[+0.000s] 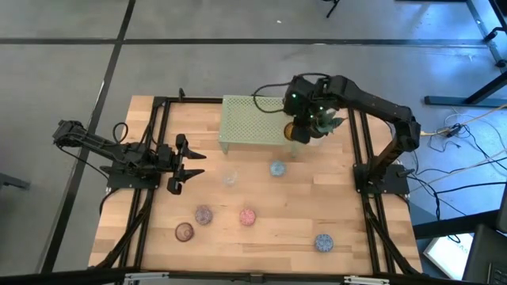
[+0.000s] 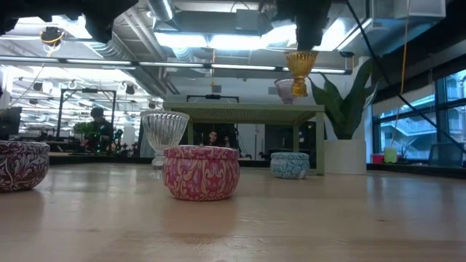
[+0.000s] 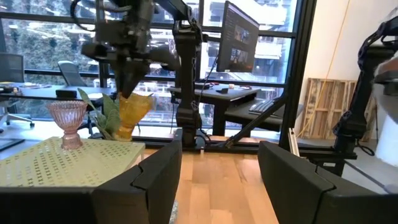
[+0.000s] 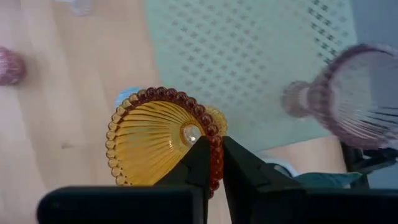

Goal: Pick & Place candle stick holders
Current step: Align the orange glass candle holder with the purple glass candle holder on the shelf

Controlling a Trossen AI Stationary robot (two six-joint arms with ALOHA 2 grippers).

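Ribbed amber holder, beaded rim, pincer-gripped

High: overhead, straight down. Low: table level, facing across. Wrist cams: close behind fingers. All share amber holder by right gripper.

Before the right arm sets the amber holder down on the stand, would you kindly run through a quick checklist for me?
1. Right gripper pinching the amber holder by its rim: ok.
2. Holder raised clear above the pale green stand: ok.
3. Free room on the stand beside the pink holder: ok.
4. Potted plant stands close to the drop spot: cannot tell whether it is clear.
5. Left gripper waits away from the stand, fingers open: ok.
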